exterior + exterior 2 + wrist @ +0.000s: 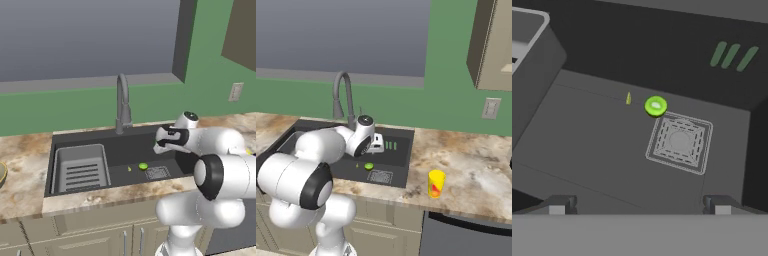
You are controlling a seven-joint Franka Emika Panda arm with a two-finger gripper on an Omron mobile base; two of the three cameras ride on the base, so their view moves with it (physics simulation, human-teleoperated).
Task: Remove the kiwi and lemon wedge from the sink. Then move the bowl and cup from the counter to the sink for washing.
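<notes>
Kiwi (656, 106) sits on sink (602, 145) floor just beside drain (679, 142), lemon wedge (628, 98) near it; prob light, firm, slick & roll-prone, so pinch across its middle w/ gripper (639, 205), now wide open, empty, hovering above.

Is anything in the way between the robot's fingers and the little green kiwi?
Nothing visible. The open gripper looks down at the small bright-green kiwi on the dark grey sink floor, with bare basin between them. The tiny yellow lemon wedge lies beside it.
</notes>
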